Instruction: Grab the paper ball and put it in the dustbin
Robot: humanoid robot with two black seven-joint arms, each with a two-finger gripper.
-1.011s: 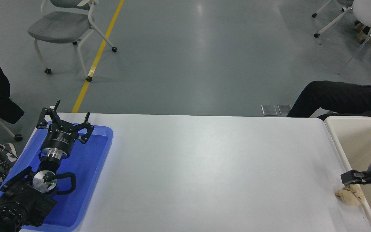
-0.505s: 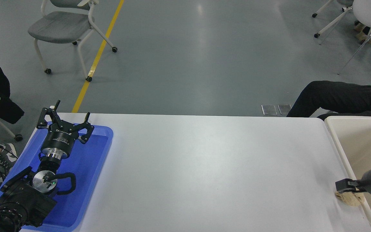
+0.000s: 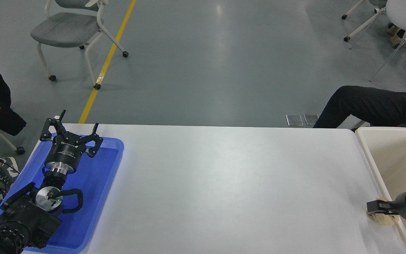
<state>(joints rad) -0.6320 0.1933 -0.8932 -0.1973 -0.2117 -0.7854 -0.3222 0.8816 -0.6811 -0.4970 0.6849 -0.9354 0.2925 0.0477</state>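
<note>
The paper ball (image 3: 382,220) is a tan crumpled wad on the white table (image 3: 231,183), right against the outer left wall of the cream-beige dustbin (image 3: 369,155) at the right edge. My right gripper (image 3: 375,207) comes in from the right edge and sits low over the ball, covering part of it. The ball's lower part and a bit of its upper edge show. My left gripper (image 3: 71,135) is parked open and empty over the blue tray at the lower left.
A shallow bright blue tray (image 3: 100,197) lies at the table's left end under the left arm. A person's dark-clothed leg (image 3: 365,106) is beyond the far right corner. Chairs stand on the grey floor behind the table.
My right gripper has moved down and slightly left onto the paper ball, now covering more of it. The left arm has not moved. The person's leg shifted a little.
</note>
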